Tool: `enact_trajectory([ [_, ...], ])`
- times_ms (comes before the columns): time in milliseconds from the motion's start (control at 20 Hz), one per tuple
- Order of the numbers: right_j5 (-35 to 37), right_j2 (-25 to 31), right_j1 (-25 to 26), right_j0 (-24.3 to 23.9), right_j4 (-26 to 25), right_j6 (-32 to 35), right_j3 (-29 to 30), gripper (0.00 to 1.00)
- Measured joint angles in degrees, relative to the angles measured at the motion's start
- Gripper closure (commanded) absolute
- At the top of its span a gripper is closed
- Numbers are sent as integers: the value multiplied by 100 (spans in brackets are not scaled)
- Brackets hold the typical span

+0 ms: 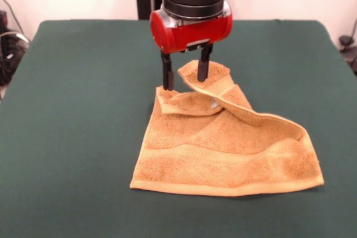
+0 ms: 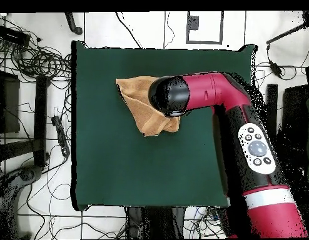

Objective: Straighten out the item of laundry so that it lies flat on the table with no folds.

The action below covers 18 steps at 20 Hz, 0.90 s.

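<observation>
Nearest me, the towel's front hem lies flat on the desk; its far corner is folded over. Tool stands apart, astride that fold. Better to clamp it, then draw it back low.

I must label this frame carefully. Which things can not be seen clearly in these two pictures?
- Overhead view: the arm covers the gripper and much of the towel.
- Front view: the gripper is open, but whether either finger touches the raised corner is unclear.
- Front view: the folded flap hides the towel's layers underneath.
</observation>
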Motion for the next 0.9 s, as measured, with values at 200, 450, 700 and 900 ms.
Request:
enact_trajectory([
  [200, 0, 1, 88, 0, -14, 0, 1, 0],
  [450, 0, 1, 121, 0, -31, 0, 0, 0],
  [700, 0, 1, 117, 0, -46, 0, 0, 0],
  [900, -1, 1, 106, 0, -52, 0, 7, 0],
])
